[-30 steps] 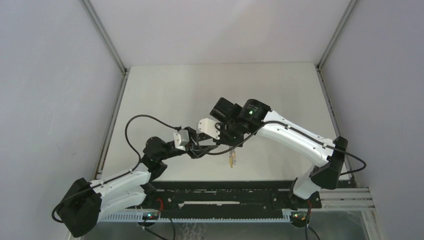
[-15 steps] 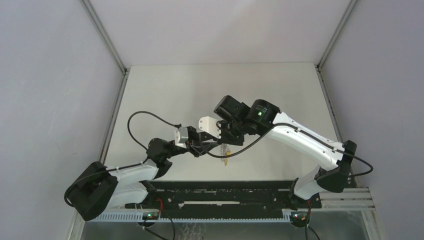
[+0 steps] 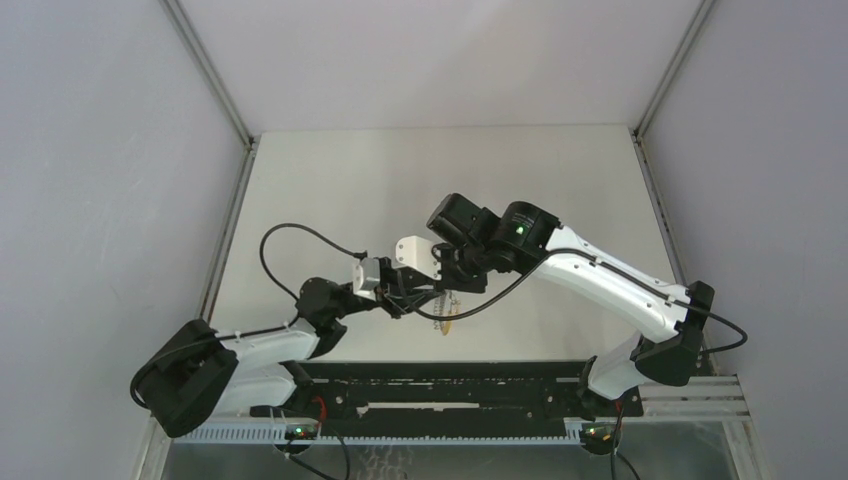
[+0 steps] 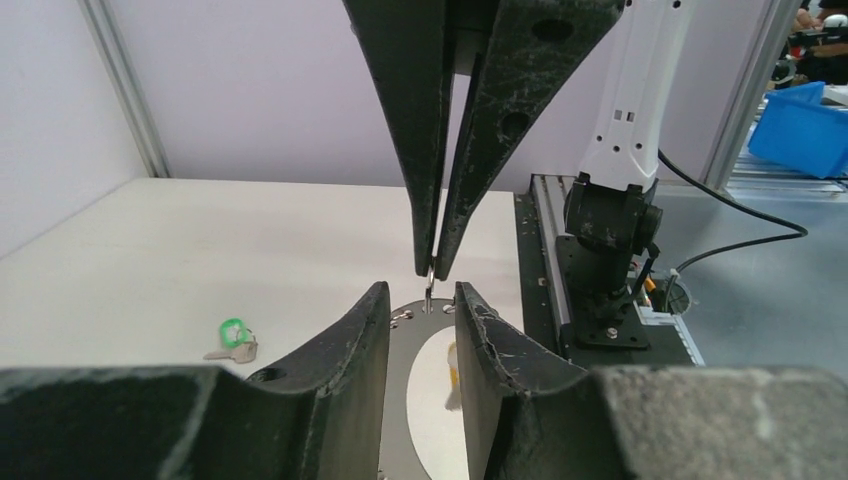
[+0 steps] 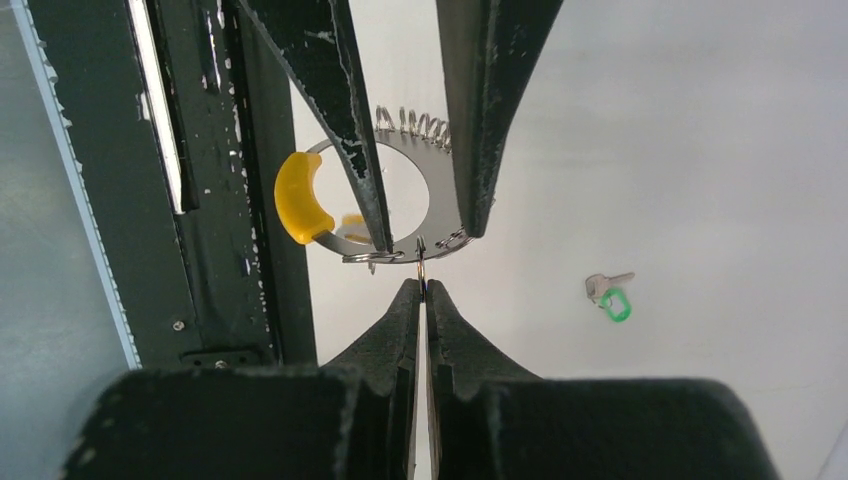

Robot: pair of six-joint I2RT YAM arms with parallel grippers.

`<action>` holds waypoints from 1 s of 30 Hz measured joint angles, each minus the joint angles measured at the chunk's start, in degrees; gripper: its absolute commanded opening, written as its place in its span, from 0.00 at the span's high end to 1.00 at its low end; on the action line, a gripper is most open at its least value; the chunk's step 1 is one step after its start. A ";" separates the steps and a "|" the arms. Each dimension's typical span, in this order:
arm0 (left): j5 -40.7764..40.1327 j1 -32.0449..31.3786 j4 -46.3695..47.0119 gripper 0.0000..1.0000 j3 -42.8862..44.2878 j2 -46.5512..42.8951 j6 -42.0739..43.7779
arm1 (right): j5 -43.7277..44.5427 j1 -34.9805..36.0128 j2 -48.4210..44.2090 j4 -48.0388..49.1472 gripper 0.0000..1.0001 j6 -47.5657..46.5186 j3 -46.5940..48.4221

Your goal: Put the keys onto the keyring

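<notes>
Both fingers of the right gripper (image 5: 421, 288) are pressed together on a small wire loop at the rim of the keyring (image 5: 447, 195), held above the table (image 5: 700, 150). The left gripper (image 4: 420, 300) flanks the ring narrowly; whether it grips cannot be told. The yellow key (image 5: 300, 200) lies on the table below the ring. The green key (image 5: 612, 303) lies on the table, farther away.

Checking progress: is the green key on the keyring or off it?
Off. The green key lies on the table, clear of the keyring that the right tool pinches.
</notes>
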 measured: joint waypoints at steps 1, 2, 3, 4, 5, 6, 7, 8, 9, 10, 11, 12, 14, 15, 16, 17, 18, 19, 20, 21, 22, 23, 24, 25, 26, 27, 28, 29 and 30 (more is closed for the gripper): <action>0.00 -0.20 -0.20 0.67 0.00 0.11 0.02 | -0.04 0.00 0.00 0.13 1.00 -0.02 0.00; 0.00 -0.37 -0.52 0.67 0.00 0.24 0.07 | -0.04 0.02 0.00 0.31 1.00 -0.02 0.00; 0.00 -0.44 -0.81 0.68 0.00 0.39 0.15 | -0.07 0.07 0.00 0.46 1.00 -0.02 0.00; 0.00 -0.57 -1.29 0.68 0.00 0.57 0.39 | -0.07 0.09 0.00 0.55 1.00 -0.04 0.00; 0.00 -0.63 -1.55 0.69 0.00 0.66 0.48 | -0.11 0.13 0.00 0.68 1.00 -0.04 0.00; 0.00 -0.72 -2.01 0.70 0.00 0.76 0.57 | -0.15 0.20 0.00 0.83 1.00 -0.04 0.00; 0.00 -0.81 -2.45 0.71 0.00 0.81 0.63 | -0.24 0.31 0.00 0.96 1.00 -0.07 0.00; 0.00 -0.92 -2.67 0.72 0.00 0.85 0.74 | -0.28 0.39 0.00 1.07 1.00 -0.07 0.00; 0.00 -1.01 -2.84 0.73 0.00 0.85 0.94 | -0.39 0.48 0.00 1.16 1.00 -0.07 0.00; -0.02 -1.14 -2.99 0.75 0.00 0.85 1.07 | -0.48 0.57 0.00 1.22 1.00 -0.09 0.00; -0.02 -1.22 -3.10 0.76 0.00 0.85 1.09 | -0.52 0.63 0.00 1.27 1.00 -0.09 0.00; -0.02 -1.29 -3.17 0.77 0.00 0.85 1.09 | -0.66 0.66 0.00 1.27 1.00 -0.11 0.00; 0.00 -1.36 -3.28 0.78 0.00 0.85 1.14 | -0.87 0.79 0.00 1.27 1.00 -0.15 0.00; 0.02 -1.40 -3.37 0.78 0.02 0.85 1.11 | -0.92 0.81 0.00 1.27 1.00 -0.17 0.00; 0.02 -1.40 -3.39 0.79 0.02 0.85 1.11 | -0.94 0.81 0.00 1.27 1.00 -0.20 0.00; 0.02 -1.40 -3.39 0.80 0.00 0.81 1.11 | -0.98 0.81 0.00 1.27 1.00 -0.20 0.00; 0.04 -1.40 -3.41 0.81 0.00 0.72 1.09 | -1.05 0.81 0.00 1.29 1.00 -0.20 0.00; 0.09 -1.40 -3.45 0.81 0.00 0.59 1.09 | -1.09 0.81 0.00 1.29 1.00 -0.20 0.00; 0.07 -1.42 -3.45 0.81 0.00 0.46 1.09 | -1.14 0.81 0.00 1.31 1.00 -0.20 0.00; 0.09 -1.44 -3.52 0.81 0.00 0.17 1.09 | -1.16 0.81 0.00 1.33 1.00 -0.20 0.00; 0.13 -1.44 -3.52 0.80 0.00 -0.07 1.09 | -1.18 0.81 0.00 1.36 1.00 -0.22 0.00; 0.15 -1.44 -3.54 0.79 0.00 -0.31 1.07 | -1.25 0.81 0.00 1.38 1.00 -0.22 0.00; 0.17 -1.44 -3.52 0.78 0.00 -0.55 1.07 | -1.29 0.81 0.00 1.38 1.00 -0.20 0.00; 0.17 -1.44 -3.54 0.78 0.02 -0.72 1.07 | -1.29 0.81 0.00 1.38 1.00 -0.20 -0.02; 0.20 -1.44 -3.58 0.78 0.00 -0.94 1.07 | -1.29 0.81 0.00 1.38 1.00 -0.20 -0.02; 0.17 -1.44 -3.58 0.80 0.00 -1.14 1.05 | -1.29 0.81 0.00 1.38 1.00 -0.22 -0.02; 0.17 -1.44 -3.58 0.80 0.00 -1.31 1.07 | -1.29 0.81 0.00 1.40 1.00 -0.20 -0.04; 0.17 -1.46 -3.56 0.81 0.00 -1.40 1.07 | -1.29 0.81 0.00 1.40 1.00 -0.20 -0.09; 0.17 -1.46 -3.58 0.82 0.00 -1.44 1.05 | -1.29 0.81 0.00 1.42 1.00 -0.20 -0.13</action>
